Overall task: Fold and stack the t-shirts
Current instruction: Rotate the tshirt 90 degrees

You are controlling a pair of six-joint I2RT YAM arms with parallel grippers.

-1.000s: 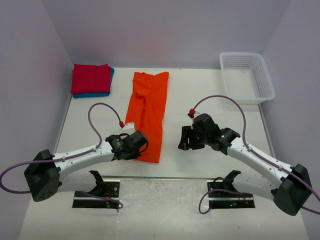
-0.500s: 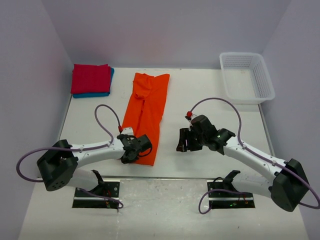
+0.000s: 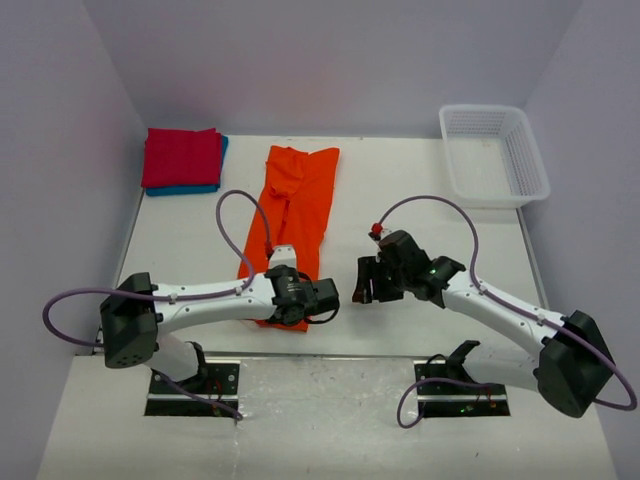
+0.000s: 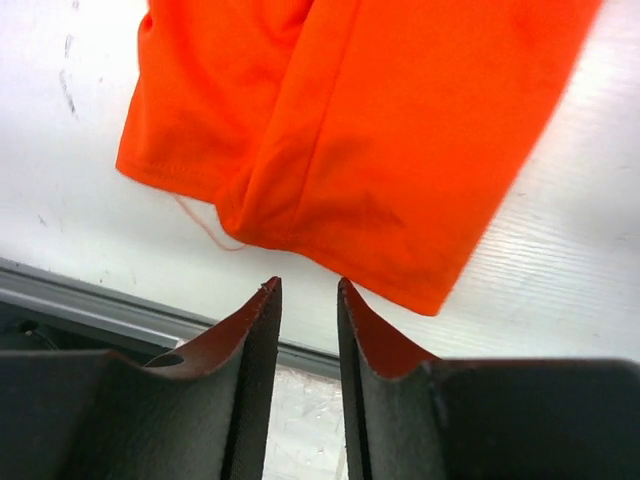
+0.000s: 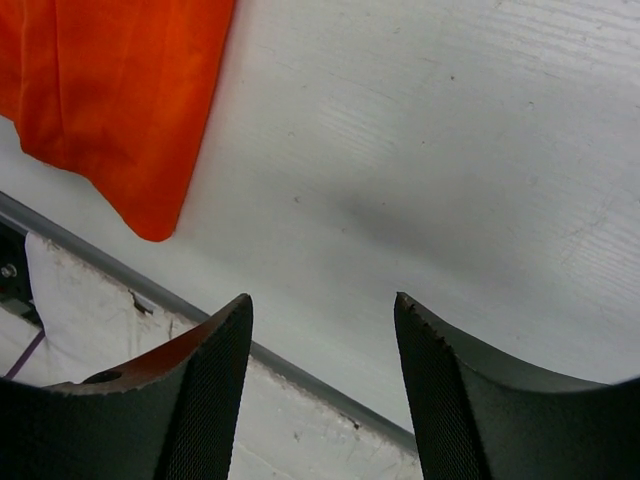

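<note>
From the top view, three t-shirts lie on the tabletop (image 3: 400, 190). The orange t-shirt (image 3: 295, 215) is folded into one long strip running from the far middle down to the near edge. At the far left corner the red t-shirt (image 3: 182, 158) sits folded on the blue t-shirt (image 3: 190, 189), of which only a thin border shows. One white mesh basket (image 3: 495, 155) stands at the far right corner, well apart from the cloth. The left gripper (image 3: 318, 300) hangs over the strip's near end, its arm crossing the cloth. The right gripper (image 3: 368, 282) hovers just beside the strip's right edge, over bare tabletop.

In the left wrist view, the left gripper (image 4: 307, 290) is parted by a narrow gap with nothing in it. The orange t-shirt's near hem lies just beyond, with one loose thread (image 4: 200, 225) trailing.

In the right wrist view, the right gripper (image 5: 322, 300) is spread wide and empty, with the orange t-shirt's corner at upper left.
</note>
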